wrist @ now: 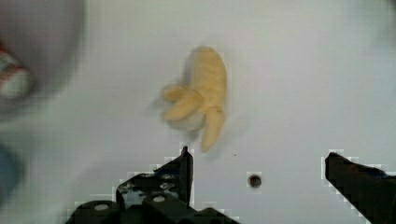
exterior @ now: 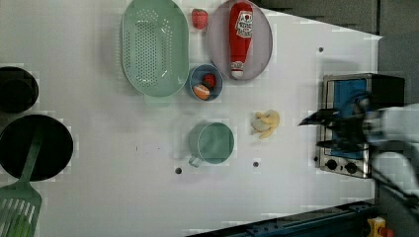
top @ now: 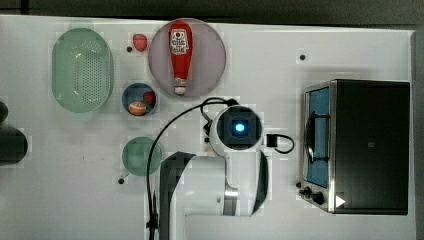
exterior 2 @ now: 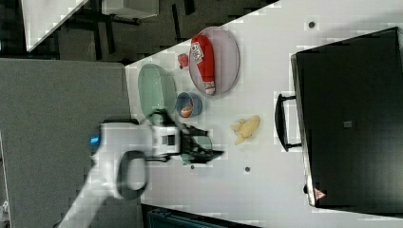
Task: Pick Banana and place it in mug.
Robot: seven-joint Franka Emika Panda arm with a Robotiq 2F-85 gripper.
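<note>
gripper (wrist: 259, 158) wide open, holding nothing | banana (wrist: 201, 95) lies apart on table (wrist: 289, 70)

In the left view the banana (exterior: 266, 123) lay on the table (exterior: 99, 148) at 3 o'clock from the mug (exterior: 211, 143), apart from it. Small cup (exterior: 205, 82) sat at 12 o'clock from the mug, just beside the colander (exterior: 154, 47) at its 10 o'clock. Ketchup bottle (exterior: 240, 37) lay on the plate (exterior: 262, 49) at 1 o'clock from the small cup. Strawberry (exterior: 199, 19) sat between colander and plate. Toaster oven (exterior: 346, 123) stood at 3 o'clock from the banana.
</note>
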